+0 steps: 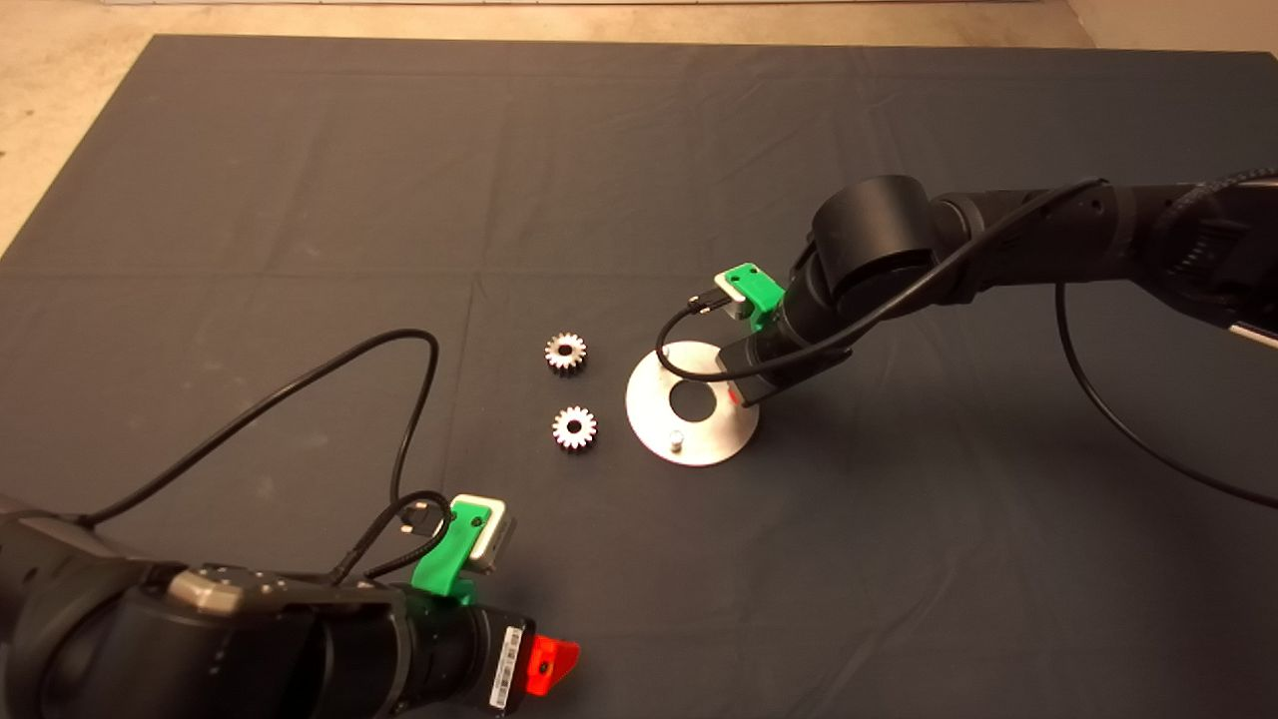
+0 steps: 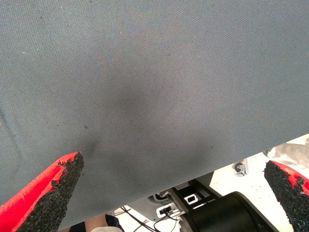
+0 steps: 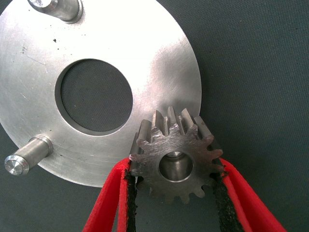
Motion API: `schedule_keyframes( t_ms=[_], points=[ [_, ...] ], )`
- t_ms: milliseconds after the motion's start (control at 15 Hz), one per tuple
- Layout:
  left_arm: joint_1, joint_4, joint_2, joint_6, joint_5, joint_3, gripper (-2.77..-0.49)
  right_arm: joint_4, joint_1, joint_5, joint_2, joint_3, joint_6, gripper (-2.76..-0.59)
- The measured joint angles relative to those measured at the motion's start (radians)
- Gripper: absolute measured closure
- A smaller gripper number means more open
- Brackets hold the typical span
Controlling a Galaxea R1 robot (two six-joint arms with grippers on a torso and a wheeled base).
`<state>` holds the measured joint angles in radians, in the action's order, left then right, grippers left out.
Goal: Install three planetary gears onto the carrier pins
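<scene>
The round silver disc (image 1: 654,404) lies mid-mat, with one carrier pin (image 1: 676,437) showing near its front edge. My right gripper (image 1: 740,395) hangs over the disc's right side, shut on a planetary gear (image 3: 176,162). The right wrist view shows this gear tilted above the rim of the disc (image 3: 149,63), with something silvery in its bore. Two bare pins (image 3: 25,157) (image 3: 60,7) stand across the central hole. Two more gears (image 1: 565,353) (image 1: 574,427) lie flat on the mat left of the disc. My left gripper (image 1: 550,664) is parked at the lower left, open and empty.
The dark mat (image 1: 899,559) covers the table, with pale floor beyond its far edge. A black cable (image 1: 399,399) loops over the mat from the left arm. The left wrist view shows the mat's edge and part of the robot base (image 2: 227,212) below it.
</scene>
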<state>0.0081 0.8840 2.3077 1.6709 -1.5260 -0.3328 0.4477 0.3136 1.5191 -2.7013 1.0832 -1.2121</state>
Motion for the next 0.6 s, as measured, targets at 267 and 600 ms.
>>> schedule_keyframes(
  t_ms=[267,600],
  points=[
    [0.000,0.000,0.000,0.000,0.000,0.000,-2.75,0.000,0.000,0.000,0.000,0.000,0.000,-0.90],
    [0.000,0.000,0.000,0.000,0.000,0.000,-2.75,0.000,0.000,0.000,0.000,0.000,0.000,-0.93]
  ],
)
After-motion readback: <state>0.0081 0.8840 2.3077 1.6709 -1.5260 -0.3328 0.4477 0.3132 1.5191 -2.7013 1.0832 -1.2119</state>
